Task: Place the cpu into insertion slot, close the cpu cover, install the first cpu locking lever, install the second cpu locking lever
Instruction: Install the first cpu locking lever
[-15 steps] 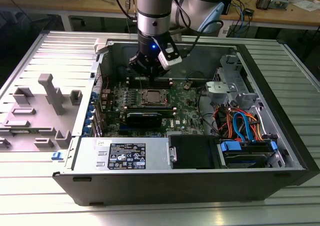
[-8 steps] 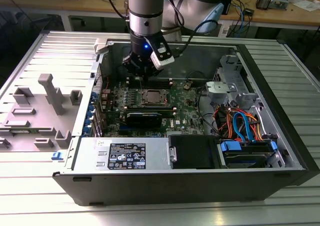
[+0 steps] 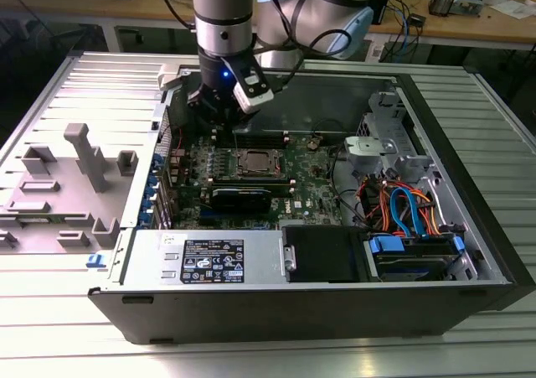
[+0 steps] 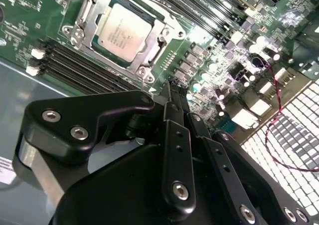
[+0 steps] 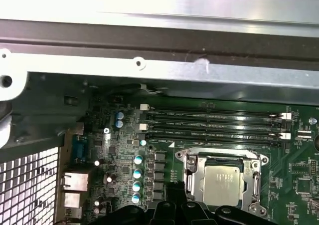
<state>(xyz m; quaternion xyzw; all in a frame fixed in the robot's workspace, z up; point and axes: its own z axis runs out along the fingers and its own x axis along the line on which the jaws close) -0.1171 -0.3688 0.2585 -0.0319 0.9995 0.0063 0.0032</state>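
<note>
In the exterior view, a black open computer case (image 3: 293, 315) is shown on the ribbed metal worktop (image 3: 251, 357). At frame centre, the small silver-grey square cpu (image 3: 255, 162) is seated in the silver-rimmed insertion slot (image 4: 76, 34), framed by the lowered thin silver cpu cover (image 5: 256, 182). Above-left, the black gripper (image 3: 219, 125) is held with fingers (image 4: 170, 108) closed, empty.

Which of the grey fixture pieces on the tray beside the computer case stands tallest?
The narrow post on the tray, at the exterior view's left: it rises well above the low blocks around it.
</note>
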